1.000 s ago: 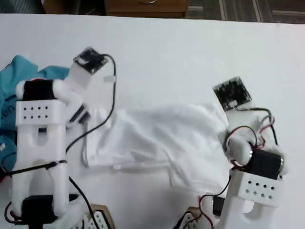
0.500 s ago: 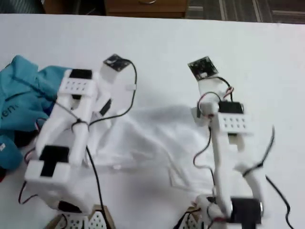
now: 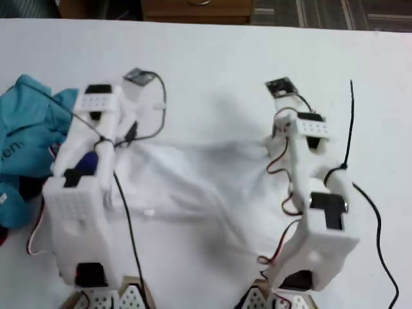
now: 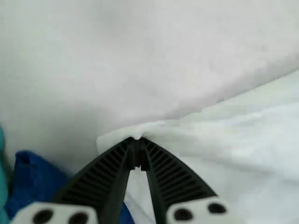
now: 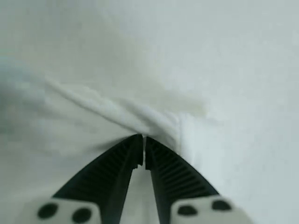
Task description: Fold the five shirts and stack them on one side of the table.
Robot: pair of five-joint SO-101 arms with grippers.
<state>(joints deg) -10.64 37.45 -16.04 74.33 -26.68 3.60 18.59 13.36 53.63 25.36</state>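
A white shirt (image 3: 199, 187) lies spread between the two arms on the white table (image 3: 212, 64). My left gripper (image 4: 137, 140) is shut on the shirt's far left corner (image 4: 117, 137); in the high view that arm stands at the left (image 3: 96, 148). My right gripper (image 5: 141, 138) is shut on the shirt's far right edge (image 5: 159, 119), with that arm at the right (image 3: 302, 161). The cloth is stretched between the two grips. A heap of teal and blue shirts (image 3: 29, 141) lies at the table's left edge.
Blue cloth (image 4: 32, 182) shows beside the left fingers. Dark cables (image 3: 351, 129) run along both arms. The arm bases (image 3: 129, 296) stand at the near edge. A wooden cabinet (image 3: 193, 9) is beyond the far edge. Bare table stretches across the back and right.
Both arms swung forward and over the shirt, then settled on its far corners. The shirt has been pulled wider and flatter between them.
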